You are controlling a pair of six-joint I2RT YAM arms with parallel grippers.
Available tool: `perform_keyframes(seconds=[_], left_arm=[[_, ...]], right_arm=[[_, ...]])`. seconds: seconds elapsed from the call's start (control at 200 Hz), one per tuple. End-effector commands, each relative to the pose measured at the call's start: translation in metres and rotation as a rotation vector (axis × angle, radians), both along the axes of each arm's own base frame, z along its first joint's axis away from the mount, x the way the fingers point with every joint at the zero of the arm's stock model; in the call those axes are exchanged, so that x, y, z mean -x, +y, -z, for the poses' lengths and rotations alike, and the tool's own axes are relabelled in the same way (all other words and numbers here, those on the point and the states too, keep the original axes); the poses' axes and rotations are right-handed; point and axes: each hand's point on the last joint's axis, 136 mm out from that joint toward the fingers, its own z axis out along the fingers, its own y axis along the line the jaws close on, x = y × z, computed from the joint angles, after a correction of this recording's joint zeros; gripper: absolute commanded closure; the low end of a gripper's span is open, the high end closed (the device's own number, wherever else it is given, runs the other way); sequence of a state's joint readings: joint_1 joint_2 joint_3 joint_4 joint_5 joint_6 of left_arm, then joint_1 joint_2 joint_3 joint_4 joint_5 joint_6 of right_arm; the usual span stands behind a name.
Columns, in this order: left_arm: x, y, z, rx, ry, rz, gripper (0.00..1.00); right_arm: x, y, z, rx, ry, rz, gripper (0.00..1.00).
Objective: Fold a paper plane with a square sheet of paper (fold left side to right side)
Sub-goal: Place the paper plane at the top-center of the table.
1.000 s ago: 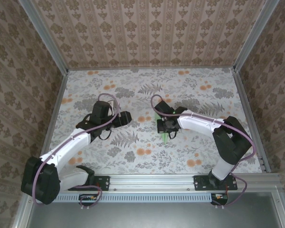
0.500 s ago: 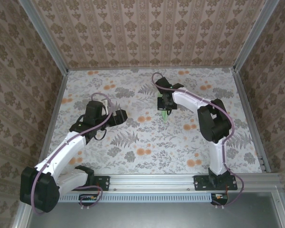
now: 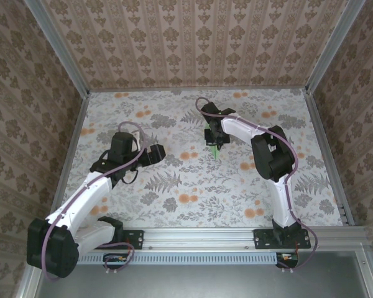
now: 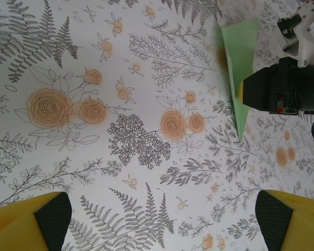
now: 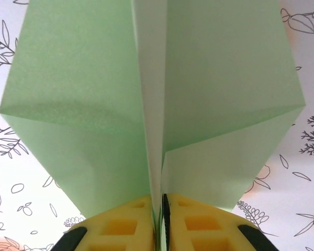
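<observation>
Pinching the centre crease, your right gripper (image 5: 159,208) has its yellow fingers (image 5: 120,227) pressed together on the pale-green pointed paper plane (image 5: 89,99), which is over the far middle of the flower-and-fern printed table (image 3: 174,198), tip aimed back toward the near edge. Your left gripper (image 4: 162,214) hangs off to the plane's left, fingers spread wide, well clear of the paper.

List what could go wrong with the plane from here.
1. The right gripper pinches the paper plane by its thin centre crease alone; the plane might slip or twist out.
2. The left gripper hangs open, apart from the plane, so it probably could not steady it if it drops.
</observation>
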State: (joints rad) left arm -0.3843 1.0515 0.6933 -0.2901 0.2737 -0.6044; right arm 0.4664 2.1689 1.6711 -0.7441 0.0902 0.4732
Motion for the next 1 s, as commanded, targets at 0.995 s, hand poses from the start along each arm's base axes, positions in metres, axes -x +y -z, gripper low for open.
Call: perform_keyframes(seconds=[0.995], left_arm=[[-0.02,0.019,-0.039,0.066,-0.048,-0.014,0.04]], right_arm=[[0.025,-0.008,-0.106,-0.007,-0.141,-0.051,0.57]])
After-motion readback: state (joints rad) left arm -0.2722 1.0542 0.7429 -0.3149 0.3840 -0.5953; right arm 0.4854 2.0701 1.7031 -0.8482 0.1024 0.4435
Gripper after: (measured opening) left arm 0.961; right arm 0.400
